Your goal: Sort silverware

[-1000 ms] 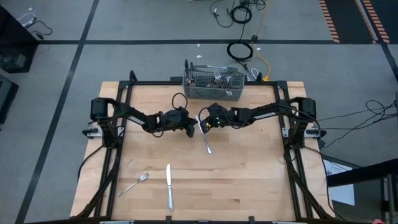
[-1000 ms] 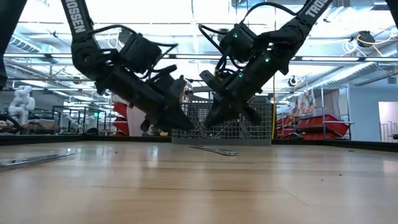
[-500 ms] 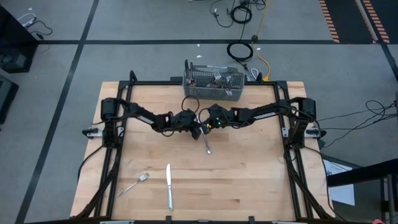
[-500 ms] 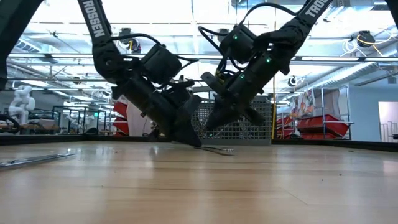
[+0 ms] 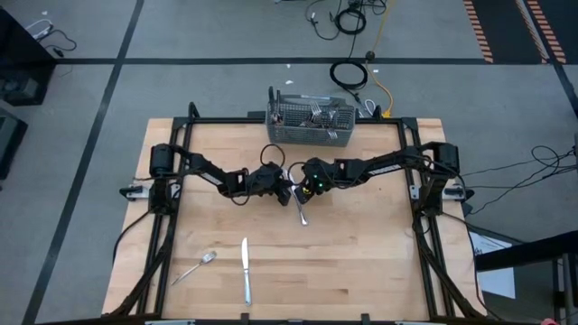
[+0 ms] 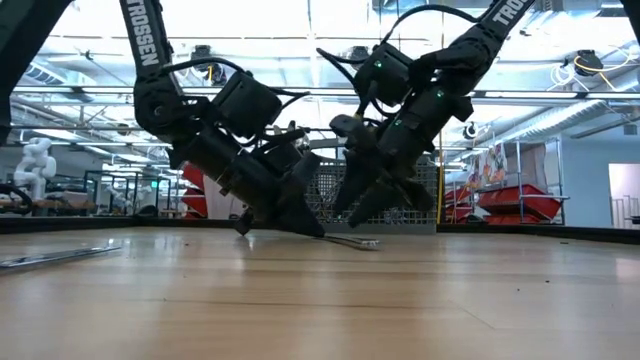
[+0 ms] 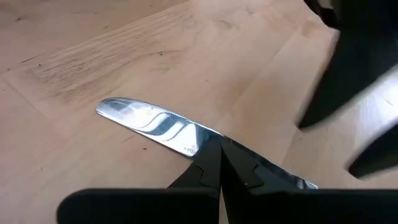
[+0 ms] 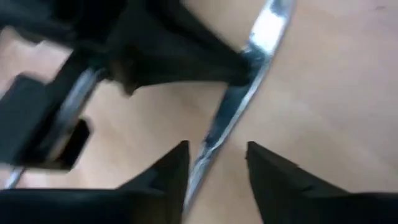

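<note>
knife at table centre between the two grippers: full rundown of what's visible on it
The table knife is slim, shiny, silver-coloured metal with a rounded blade tip, a serrated edge and small lettering stamped on the blade. It lies flat on the bare wood table near the centre, in front of the mesh basket. The left gripper is shut on it about midway along, fingers down at the wood. The right gripper has its fingers open, one on each side of the handle end, apparently not gripping it.
</note>
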You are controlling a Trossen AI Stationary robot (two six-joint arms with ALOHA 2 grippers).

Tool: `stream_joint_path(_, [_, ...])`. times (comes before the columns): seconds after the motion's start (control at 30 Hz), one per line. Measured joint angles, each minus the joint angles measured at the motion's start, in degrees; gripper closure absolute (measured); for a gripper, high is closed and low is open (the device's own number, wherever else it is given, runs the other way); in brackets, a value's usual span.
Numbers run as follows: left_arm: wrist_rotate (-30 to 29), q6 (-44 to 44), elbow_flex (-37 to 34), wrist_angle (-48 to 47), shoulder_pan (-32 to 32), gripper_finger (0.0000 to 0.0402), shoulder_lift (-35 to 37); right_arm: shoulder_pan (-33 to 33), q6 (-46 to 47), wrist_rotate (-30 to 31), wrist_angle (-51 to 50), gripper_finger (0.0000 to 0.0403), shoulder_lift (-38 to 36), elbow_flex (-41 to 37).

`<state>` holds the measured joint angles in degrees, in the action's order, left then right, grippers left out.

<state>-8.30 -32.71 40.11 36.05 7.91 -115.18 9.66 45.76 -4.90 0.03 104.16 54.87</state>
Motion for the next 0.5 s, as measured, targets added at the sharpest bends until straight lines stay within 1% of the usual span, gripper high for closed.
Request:
stream_joint_path(0.1, [0.1,-0.2,-0.1,0.2,0.1,0.0398,0.0,0.0,1.0,3.3,-0.2,0.0212,0.1,0.0])
stream_joint_path(0.2, [0.1,-0.4,-0.1,-0.1,0.1,0.0398,0.0,0.0,2.7,2.7,-0.2,0.0187,0.8,0.0])
stream_joint_path(0.3, [0.0,-0.6,-0.1,0.1,0.1,0.0398,0.0,-1.4,4.3,0.8,0.1,0.0178,1.9,0.0])
stream_joint_path(0.5, [-0.1,-0.9,-0.1,0.4,0.2,0.0398,0.0,-4.4,4.4,1.2,1.1,0.0177,3.2,0.1])
